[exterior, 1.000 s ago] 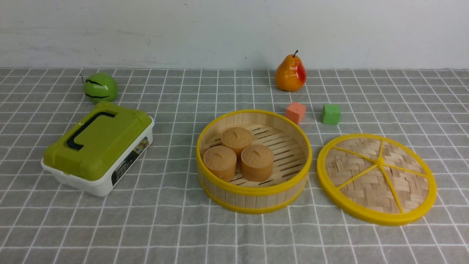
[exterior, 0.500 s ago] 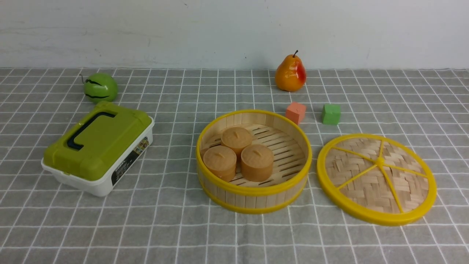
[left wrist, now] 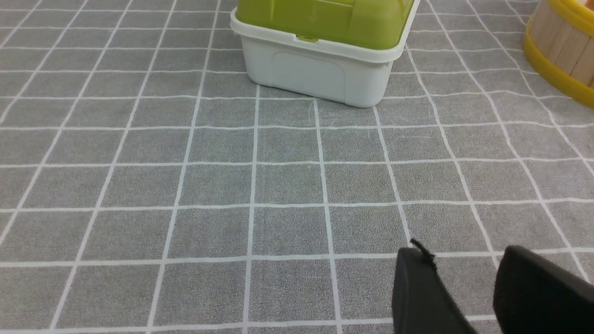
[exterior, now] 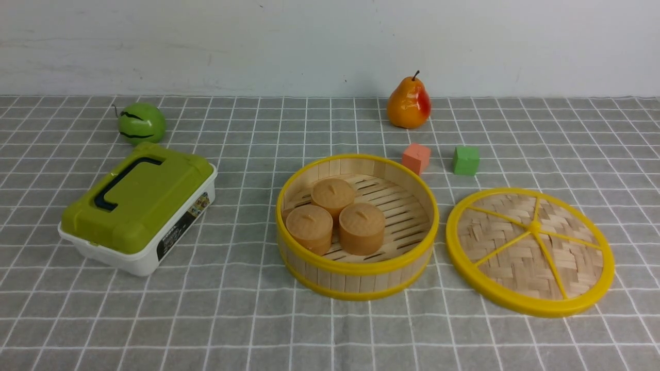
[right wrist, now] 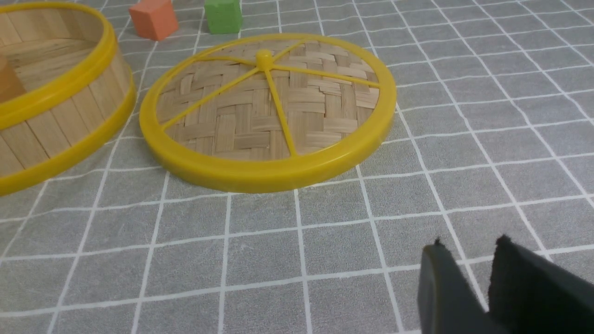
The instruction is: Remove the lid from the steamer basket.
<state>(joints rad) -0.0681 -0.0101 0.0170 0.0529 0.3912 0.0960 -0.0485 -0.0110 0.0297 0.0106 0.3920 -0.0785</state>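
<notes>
The steamer basket [exterior: 357, 268] stands uncovered mid-table with three tan buns [exterior: 335, 214] inside. The lid [exterior: 530, 251] lies flat on the cloth just to its right, close to it but apart, spokes and knob up. Neither gripper shows in the front view. My right gripper [right wrist: 468, 243] hangs low over bare cloth, nearer to me than the lid [right wrist: 267, 111], with its jaws a little apart and empty. My left gripper [left wrist: 464, 253] is over bare cloth in front of the box, jaws apart and empty. The basket wall [left wrist: 561, 41] shows at that view's edge.
A white box with an olive-green lid [exterior: 136, 206] stands left of the basket. A green fruit [exterior: 141, 122] lies behind it. A pear [exterior: 408, 103], an orange cube [exterior: 415, 157] and a green cube [exterior: 465, 160] lie behind the basket and the lid.
</notes>
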